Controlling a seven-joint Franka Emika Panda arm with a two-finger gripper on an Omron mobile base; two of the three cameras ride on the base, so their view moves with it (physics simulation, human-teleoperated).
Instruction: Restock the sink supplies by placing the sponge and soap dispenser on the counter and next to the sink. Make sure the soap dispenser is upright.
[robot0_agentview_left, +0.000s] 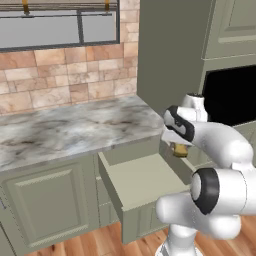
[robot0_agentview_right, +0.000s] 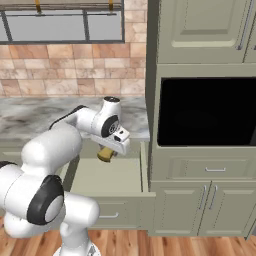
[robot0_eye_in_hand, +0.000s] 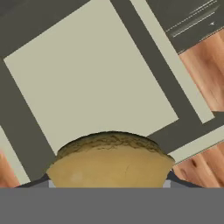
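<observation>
My gripper (robot0_agentview_right: 110, 147) hangs over an open drawer (robot0_agentview_right: 107, 177) and is shut on the sponge (robot0_agentview_right: 105, 154), a yellow-orange block. In the left base view the sponge (robot0_agentview_left: 180, 150) peeks out below the hand, right of the drawer (robot0_agentview_left: 145, 182). From the hand view the sponge (robot0_eye_in_hand: 109, 162) sits between the dark fingertips (robot0_eye_in_hand: 43, 180), with the pale drawer floor (robot0_eye_in_hand: 87, 74) beneath it. The marble counter (robot0_agentview_left: 75, 127) lies to the left, above the drawer. The soap dispenser and the sink are out of view.
A tall sage-green cabinet with a dark oven opening (robot0_agentview_right: 207, 110) stands right of the drawer. Brick backsplash (robot0_agentview_left: 65, 75) and a window back the counter. Wooden floor (robot0_eye_in_hand: 205, 65) shows beyond the drawer front.
</observation>
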